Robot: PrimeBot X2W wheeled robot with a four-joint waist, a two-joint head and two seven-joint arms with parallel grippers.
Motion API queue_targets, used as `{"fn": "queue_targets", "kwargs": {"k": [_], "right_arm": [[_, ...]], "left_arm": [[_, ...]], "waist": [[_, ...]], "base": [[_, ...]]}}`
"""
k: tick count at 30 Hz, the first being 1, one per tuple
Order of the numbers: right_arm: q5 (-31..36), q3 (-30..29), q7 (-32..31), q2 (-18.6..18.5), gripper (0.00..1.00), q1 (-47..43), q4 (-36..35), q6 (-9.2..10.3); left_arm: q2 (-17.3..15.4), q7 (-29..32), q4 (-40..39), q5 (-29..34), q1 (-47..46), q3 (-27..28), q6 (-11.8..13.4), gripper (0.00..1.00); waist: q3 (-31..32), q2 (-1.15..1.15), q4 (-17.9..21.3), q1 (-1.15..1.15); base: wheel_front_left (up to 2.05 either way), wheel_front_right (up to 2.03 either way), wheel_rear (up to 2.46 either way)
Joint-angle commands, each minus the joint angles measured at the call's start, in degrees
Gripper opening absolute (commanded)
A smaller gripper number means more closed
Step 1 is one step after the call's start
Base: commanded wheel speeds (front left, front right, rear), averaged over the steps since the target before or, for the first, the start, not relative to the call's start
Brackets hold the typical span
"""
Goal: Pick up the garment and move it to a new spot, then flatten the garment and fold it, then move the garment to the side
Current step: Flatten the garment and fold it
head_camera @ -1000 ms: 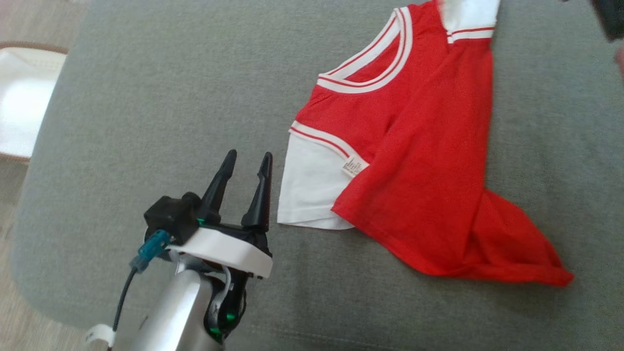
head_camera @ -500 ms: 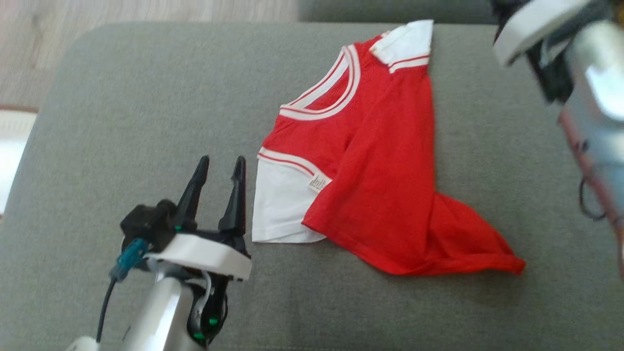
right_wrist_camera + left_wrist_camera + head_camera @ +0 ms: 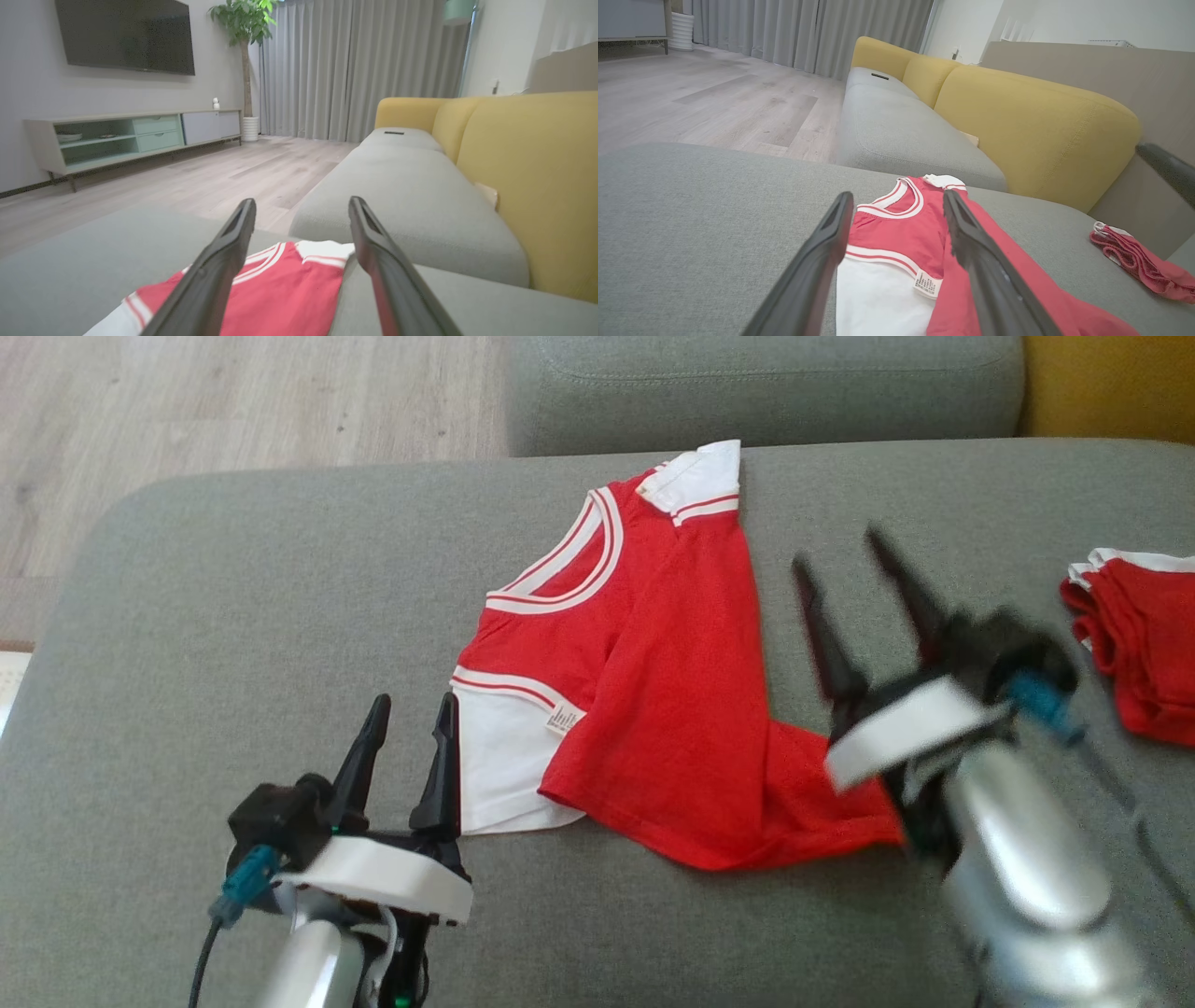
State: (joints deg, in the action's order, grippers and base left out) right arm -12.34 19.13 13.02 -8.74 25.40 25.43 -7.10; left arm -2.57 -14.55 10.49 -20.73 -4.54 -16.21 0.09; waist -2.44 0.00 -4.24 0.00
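Garment (image 3: 644, 709) down on the grey sofa seat (image 3: 233, 616), red with white trim, loosely folded over itself. One white sleeve (image 3: 504, 765) pokes out at its near-left corner, and a small label (image 3: 563, 719) shows beside it. Left claw (image 3: 415, 702) is parked just beside that sleeve, jaws wide apart, nothing between them. Right claw (image 3: 836, 549) hangs over the seat by the garment's right edge, slightly blurred, jaws spread wide too and empty, and its wrist covers the red hem corner. Far right, a second red bundle (image 3: 1134, 635) rests well apart. Yellow backrest (image 3: 1017, 126) sits beyond, wooden floor (image 3: 233, 401) off to the left.
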Motion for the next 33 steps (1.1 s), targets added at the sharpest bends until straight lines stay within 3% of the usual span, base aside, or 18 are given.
{"fn": "queue_targets", "kwargs": {"k": [1, 7, 14, 24, 33], "right_arm": [[1.2, 0.4, -0.5, 1.9, 1.0, -0.7, -3.4, -0.39], [4.2, 0.1, -3.4, 5.4, 1.0, -12.8, -10.1, -0.39], [4.7, 6.2, -6.8, 5.8, 1.0, -14.8, -11.6, -0.39], [6.0, 13.8, -10.4, 5.9, 1.0, -8.9, -2.7, -0.39], [8.4, 14.4, -7.6, 5.9, 1.0, -5.1, 7.3, -0.39]], "left_arm": [[-0.3, -0.4, -2.1, 0.8, -1.3, 1.8, 0.1, 1.0], [-0.3, -0.4, -1.6, 0.9, -1.1, 1.1, -0.1, 1.0], [-0.3, -0.4, -1.4, 1.0, -2.1, 0.8, -0.4, 1.0], [-0.3, -0.4, -0.7, -0.2, -3.7, -1.1, -0.1, 1.0], [-0.3, -0.4, -0.9, -1.5, -4.7, -1.8, 0.3, 1.0]], "waist": [[0.1, 0.0, 0.1, 0.0], [-0.1, 0.0, -0.7, 0.0], [-1.8, 0.0, -3.0, 0.0], [-4.6, 0.0, -8.5, 0.0], [-6.4, 0.0, -12.5, 0.0]], "base": [[0.0, 0.0, 0.0], [0.0, 0.0, 0.0], [0.0, 0.0, 0.0], [0.0, 0.0, 0.0], [0.0, 0.0, 0.0]]}}
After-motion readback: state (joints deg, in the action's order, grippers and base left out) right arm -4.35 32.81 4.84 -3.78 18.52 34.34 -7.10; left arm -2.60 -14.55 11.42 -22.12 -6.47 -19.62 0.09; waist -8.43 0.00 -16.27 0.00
